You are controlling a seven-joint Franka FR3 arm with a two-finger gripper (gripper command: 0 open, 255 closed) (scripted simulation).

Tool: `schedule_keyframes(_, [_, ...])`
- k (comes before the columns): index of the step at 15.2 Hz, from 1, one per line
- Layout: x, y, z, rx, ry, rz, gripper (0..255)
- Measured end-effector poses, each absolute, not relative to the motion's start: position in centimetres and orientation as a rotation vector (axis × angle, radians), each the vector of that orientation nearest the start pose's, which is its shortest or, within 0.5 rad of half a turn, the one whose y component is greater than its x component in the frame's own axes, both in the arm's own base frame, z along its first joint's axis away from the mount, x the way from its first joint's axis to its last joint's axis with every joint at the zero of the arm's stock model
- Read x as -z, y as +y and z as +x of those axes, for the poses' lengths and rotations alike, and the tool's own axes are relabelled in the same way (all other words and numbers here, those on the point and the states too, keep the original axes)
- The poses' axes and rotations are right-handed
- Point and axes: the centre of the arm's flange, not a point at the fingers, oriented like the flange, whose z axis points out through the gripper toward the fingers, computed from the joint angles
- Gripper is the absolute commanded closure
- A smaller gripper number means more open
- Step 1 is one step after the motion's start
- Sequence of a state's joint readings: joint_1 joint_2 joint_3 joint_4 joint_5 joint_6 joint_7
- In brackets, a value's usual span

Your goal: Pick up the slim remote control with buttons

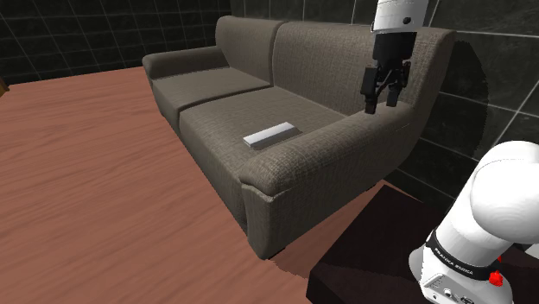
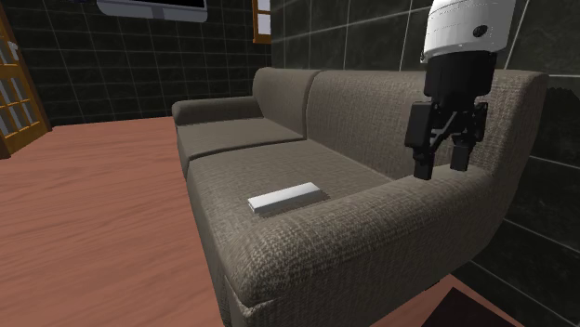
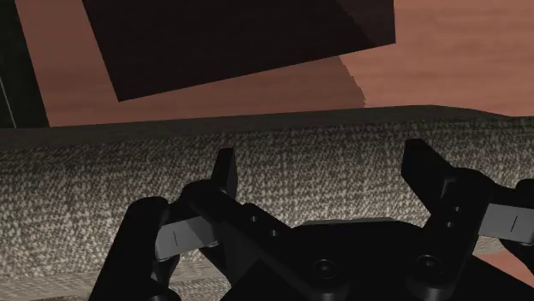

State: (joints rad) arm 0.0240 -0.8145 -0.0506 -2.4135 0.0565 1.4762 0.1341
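Sofa scene with one arm. The remote (image 1: 270, 135) (image 2: 287, 199), drawn as a plain pale grey slab with no buttons discernible, lies flat on the sofa's (image 1: 226, 62) near seat cushion (image 1: 237, 110), close to the inner side of the near armrest (image 1: 345, 147) and apart from the tool. The tool (image 1: 382, 105) (image 2: 441, 169) hangs fingers-down above the far end of that armrest, close to the backrest, to the shoulder view's right of the remote and higher. Its two black fingers stand wide apart with nothing between them; in the wrist view the tool (image 3: 323, 158) looks down on the armrest's coarse grey-brown weave. The padded top of the armrest lies between the tool and the remote. Beyond the armrest in the wrist view appear the dark box of the stand (image 3: 240, 43) and reddish wooden floor (image 3: 453, 60). A second seat cushion (image 1: 216, 86) lies farther along the sofa. Dark tiled walls (image 1: 484, 69) rise behind the backrest, and a wooden unit (image 2: 19, 88) stands at the second exterior view's left edge.
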Motion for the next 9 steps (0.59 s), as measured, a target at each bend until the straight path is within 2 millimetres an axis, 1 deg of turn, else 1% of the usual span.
schedule_keyframes(1, [-56.5, -0.5, 28.7, -0.197, 0.214, -3.042, 0])
schedule_keyframes(3, [-55.7, -1.2, 29.8, -0.191, 0.138, -3.050, 0])
schedule_keyframes(4, [-55.2, -1.8, 30.7, -0.187, 0.082, -3.055, 0])
schedule_keyframes(8, [-53.2, -3.2, 34.8, -0.166, -0.176, -3.065, 0])
schedule_keyframes(9, [-52.3, -3.5, 36.0, -0.162, -0.243, -3.063, 0])
